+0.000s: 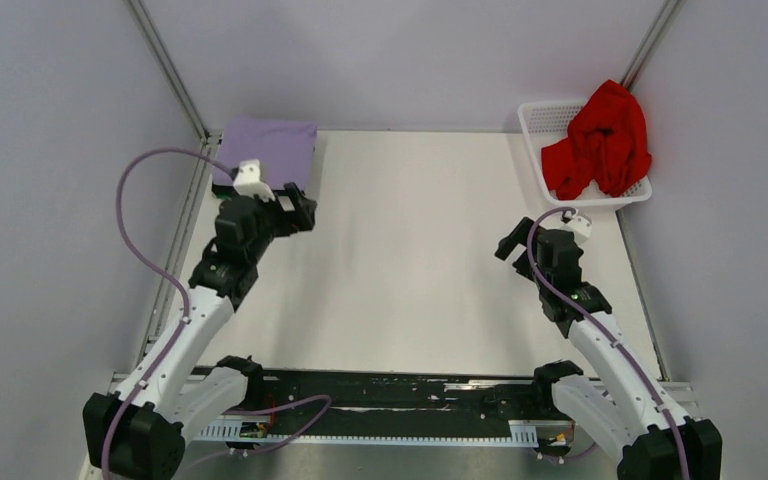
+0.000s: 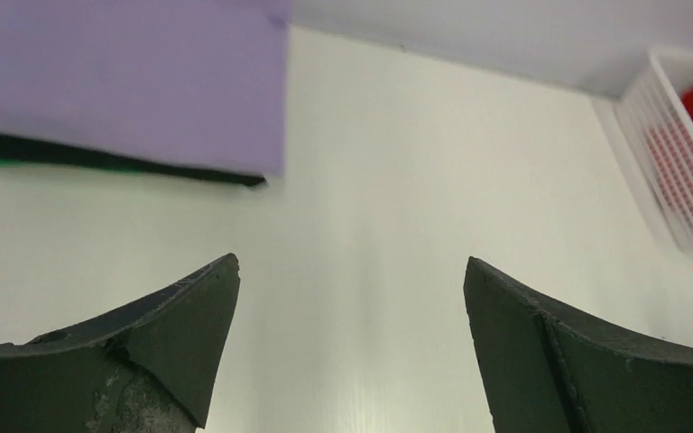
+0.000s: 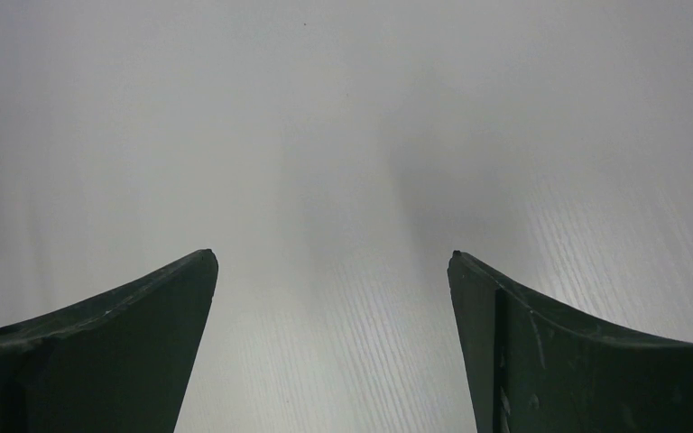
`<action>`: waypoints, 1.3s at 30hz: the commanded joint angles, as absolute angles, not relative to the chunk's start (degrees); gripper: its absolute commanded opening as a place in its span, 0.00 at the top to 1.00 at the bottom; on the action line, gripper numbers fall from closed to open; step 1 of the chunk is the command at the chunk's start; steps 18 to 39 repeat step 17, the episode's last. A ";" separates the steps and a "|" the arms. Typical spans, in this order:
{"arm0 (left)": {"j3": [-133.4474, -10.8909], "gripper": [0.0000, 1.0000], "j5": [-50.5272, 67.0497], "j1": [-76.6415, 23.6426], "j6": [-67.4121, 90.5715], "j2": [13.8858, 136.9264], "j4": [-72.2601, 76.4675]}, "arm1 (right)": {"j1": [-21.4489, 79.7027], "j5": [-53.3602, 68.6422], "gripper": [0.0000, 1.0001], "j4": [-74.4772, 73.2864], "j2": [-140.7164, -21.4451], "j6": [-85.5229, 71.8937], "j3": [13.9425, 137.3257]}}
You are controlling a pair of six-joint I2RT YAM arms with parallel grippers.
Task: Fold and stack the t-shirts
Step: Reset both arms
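Lying folded at the upper left of the top view, the lavender t-shirt (image 1: 268, 150) rests on a black t-shirt (image 2: 54, 152), whose edge shows beneath. The red t-shirt (image 1: 600, 145) sits crumpled in the white basket (image 1: 540, 120), upper right. Left jaws and right jaws stand wide apart, holding nothing, over the table (image 1: 410, 250).

We note bright, even, diffuse light over the white table (image 1: 410, 280), faint soft shadows on the table's near half, washed-out sheen at table centre in our wrist views, basket (image 2: 677, 171) at table's far edge blurred.
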State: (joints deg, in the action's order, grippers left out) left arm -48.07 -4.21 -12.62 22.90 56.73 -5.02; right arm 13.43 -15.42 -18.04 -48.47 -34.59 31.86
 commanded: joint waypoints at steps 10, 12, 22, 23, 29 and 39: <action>-29.58 0.00 -7.28 -17.84 28.00 45.56 -6.23 | 12.79 -12.69 0.00 -13.88 -46.31 -36.46 27.92; -29.49 0.00 -7.94 -17.84 27.89 45.53 -6.67 | 12.83 -13.11 0.00 -13.97 -46.37 -36.56 27.70; -29.40 0.00 -9.41 -17.84 27.93 45.09 -7.92 | 12.84 -13.42 0.00 -13.97 -46.56 -36.51 28.00; -29.40 0.00 -9.41 -17.84 27.93 45.09 -7.92 | 12.84 -13.42 0.00 -13.97 -46.56 -36.51 28.00; -29.40 0.00 -9.41 -17.84 27.93 45.09 -7.92 | 12.84 -13.42 0.00 -13.97 -46.56 -36.51 28.00; -29.40 0.00 -9.41 -17.84 27.93 45.09 -7.92 | 12.84 -13.42 0.00 -13.97 -46.56 -36.51 28.00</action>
